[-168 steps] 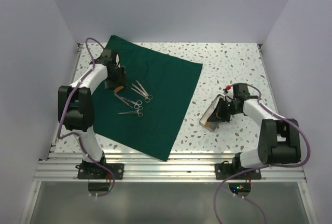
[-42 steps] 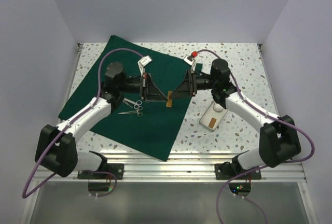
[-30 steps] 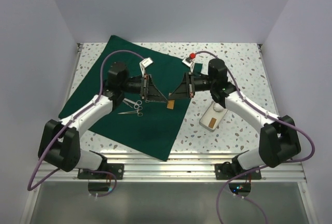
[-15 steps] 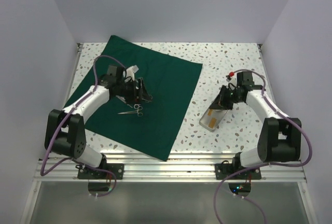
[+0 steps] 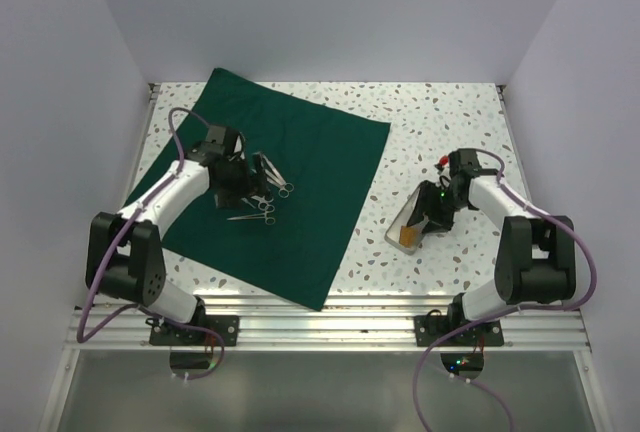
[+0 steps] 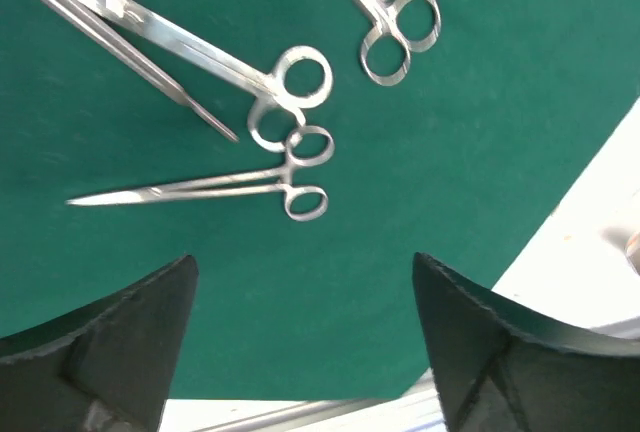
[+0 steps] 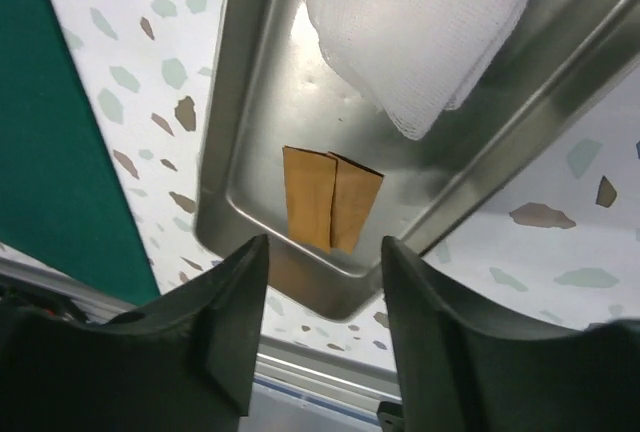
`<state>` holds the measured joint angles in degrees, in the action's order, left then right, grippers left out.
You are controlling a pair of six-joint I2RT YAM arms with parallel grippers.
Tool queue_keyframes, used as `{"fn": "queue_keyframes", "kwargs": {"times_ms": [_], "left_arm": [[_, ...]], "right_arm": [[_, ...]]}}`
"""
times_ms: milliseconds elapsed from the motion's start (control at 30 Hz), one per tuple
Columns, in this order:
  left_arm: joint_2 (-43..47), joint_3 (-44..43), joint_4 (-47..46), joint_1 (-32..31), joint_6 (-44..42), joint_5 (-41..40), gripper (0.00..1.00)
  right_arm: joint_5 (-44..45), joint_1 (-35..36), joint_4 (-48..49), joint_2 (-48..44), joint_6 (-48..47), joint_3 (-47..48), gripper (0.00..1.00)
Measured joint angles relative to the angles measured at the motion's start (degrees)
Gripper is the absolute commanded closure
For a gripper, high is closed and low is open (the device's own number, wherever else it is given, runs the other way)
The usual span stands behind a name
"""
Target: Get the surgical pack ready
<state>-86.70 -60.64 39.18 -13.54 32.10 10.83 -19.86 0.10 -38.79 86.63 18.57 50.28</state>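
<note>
Left arm bent inward over green drape [image 5: 320,167], upper left of top view. Left gripper [image 5: 240,184] points down, jaws spread wide, holding nothing. Right arm folded at centre right, right gripper [image 5: 432,210] above steel tray [image 5: 405,237], jaws partly apart, empty.

Tray on speckled table [image 5: 450,122], apart from drape. Holds white gauze [image 7: 420,22] at upper right and brown folded card [image 7: 330,197] at middle, gauze clear only in right wrist view.

Left wrist view alone separates scissors [image 6: 170,37] and forceps [image 6: 200,190], flat on drape beyond fingers.

Green drape [image 5: 310,207] flat; scissors [image 6: 215,52], forceps [image 6: 200,190] on it; steel tray [image 7: 265,102] holds gauze [image 7: 420,22].
</note>
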Motion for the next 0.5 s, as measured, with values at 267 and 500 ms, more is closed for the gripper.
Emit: {"fn": "queue_keyframes", "kwargs": {"times_ms": [267,500], "left_arm": [[-5.99,-8.48,4.00,1.49,0.59,-7.69,0.07],[-16.39,-17.66,9.16,3.08,3.85,-16.52,0.35]], "right_arm": [[4.20,0.02,-5.27,-0.22,-0.26,3.48,0.34],[4.28,5.18,-6.49,-2.36,0.90,9.46,0.33]]}}
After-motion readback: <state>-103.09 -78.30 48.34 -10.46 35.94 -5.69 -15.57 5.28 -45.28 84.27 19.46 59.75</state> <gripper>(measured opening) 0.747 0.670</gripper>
